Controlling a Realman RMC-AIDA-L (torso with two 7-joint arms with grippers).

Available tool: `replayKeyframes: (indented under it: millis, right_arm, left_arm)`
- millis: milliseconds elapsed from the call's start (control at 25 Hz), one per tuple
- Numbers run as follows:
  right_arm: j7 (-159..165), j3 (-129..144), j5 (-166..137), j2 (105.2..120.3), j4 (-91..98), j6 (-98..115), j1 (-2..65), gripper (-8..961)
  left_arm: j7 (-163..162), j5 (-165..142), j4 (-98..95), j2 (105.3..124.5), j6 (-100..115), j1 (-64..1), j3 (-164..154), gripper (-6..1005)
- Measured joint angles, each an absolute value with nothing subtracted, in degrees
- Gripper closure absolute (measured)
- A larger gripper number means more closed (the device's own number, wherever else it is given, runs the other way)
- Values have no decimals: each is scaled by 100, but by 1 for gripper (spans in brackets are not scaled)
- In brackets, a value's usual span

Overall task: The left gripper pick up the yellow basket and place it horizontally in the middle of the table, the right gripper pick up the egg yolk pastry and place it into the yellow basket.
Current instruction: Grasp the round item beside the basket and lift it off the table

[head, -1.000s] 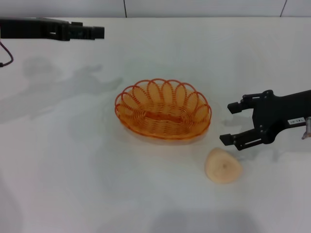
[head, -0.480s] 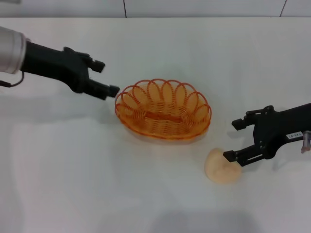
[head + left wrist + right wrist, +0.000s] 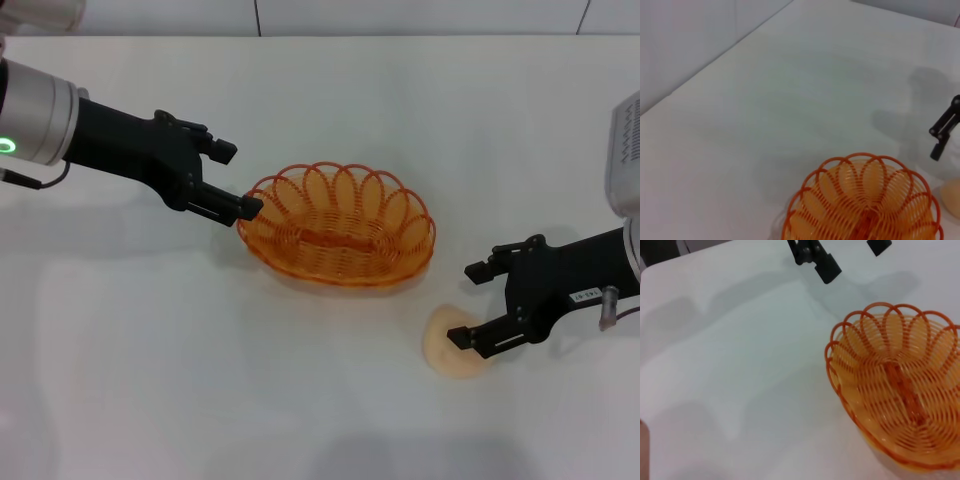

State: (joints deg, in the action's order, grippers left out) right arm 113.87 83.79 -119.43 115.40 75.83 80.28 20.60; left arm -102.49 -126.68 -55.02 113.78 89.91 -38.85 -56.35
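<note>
The left tool (image 3: 232, 178), fingers apart, is lowering toward the yellow basket's (image 3: 336, 224) rim mid-table (image 3: 330, 400) to grip it; the right tool (image 3: 472, 304), spread, is reaching for the egg yolk pastry (image 3: 455, 346) nearby.

Worktop (image 3: 330, 400): plain white, flat and matte, filling nearly all of the head view.
Wall (image 3: 420, 15): pale grey panels behind the worktop's far edge, split by thin dark vertical seams.
Light: soft and even, casting faint grey shadows on the white surface.
</note>
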Motion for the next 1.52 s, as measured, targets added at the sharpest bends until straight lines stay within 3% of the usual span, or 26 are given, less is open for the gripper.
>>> replayKeyframes:
  millis: [160,600,1040,1280,1520]
  right_arm:
    - [11389,8401,-12041,11540,7546,7954,2053,93]
    - [11394,8401,-12082,11540,7357,7919,2079,322]
    - [11400,8406,-12040,11540,7357,8006,2094,753]
    - [11399,8399,-12019,11540,7422,8067,2104,913]
    - [11572,7978,-12008,11526,7904,8403,2073,914]
  left_arm:
    - [-10248,-12632,-5508,11413,8992,-3852,-5632,112]
    - [-10271,-12612,-5515,11446,8965,-3842,-5584,112]
    - [-10244,-12611,-5501,11443,8846,-3779,-5572,112]
    - [-10155,-12538,-5481,11445,8799,-3713,-5572,112]
    - [-10124,-12422,-5469,11449,8740,-3630,-5565,112]
